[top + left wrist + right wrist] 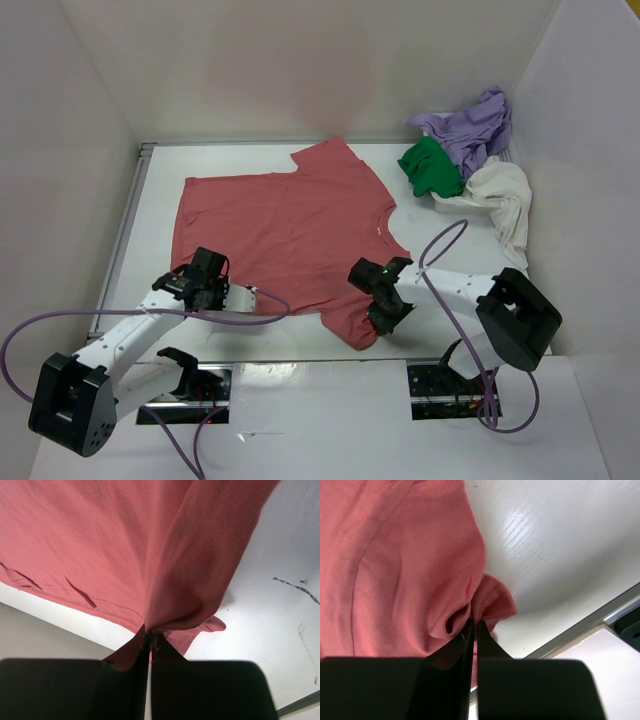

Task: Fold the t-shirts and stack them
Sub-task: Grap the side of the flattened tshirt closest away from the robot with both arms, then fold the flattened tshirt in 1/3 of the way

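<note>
My left gripper (150, 636) is pressed together on a pinch of the salmon-red t-shirt (290, 225), the cloth bunching into a fold right at my fingertips and rising away from them. My right gripper (474, 626) is likewise squeezed onto a puckered edge of the same shirt, with a small lobe of fabric curling beside the tips. From above, the two pinches sit at the shirt's near-left and near-right corners, and the rest of it lies spread flat on the white table (160, 200), reaching toward the far wall. Farther out, at the far right corner, the white basket (447, 204) is heaped. The green t-shirt (430, 168) is bundled at its left side, the lavender t-shirt (475, 125) is piled at the back, and the cream t-shirt (505, 195) spills over the right rim and hangs down toward the table. Only the overhead view shows the basket and those three shirts. My wrist views show only salmon cloth and bare table, but they alone show how tightly the cloth is nipped between my fingers.
</note>
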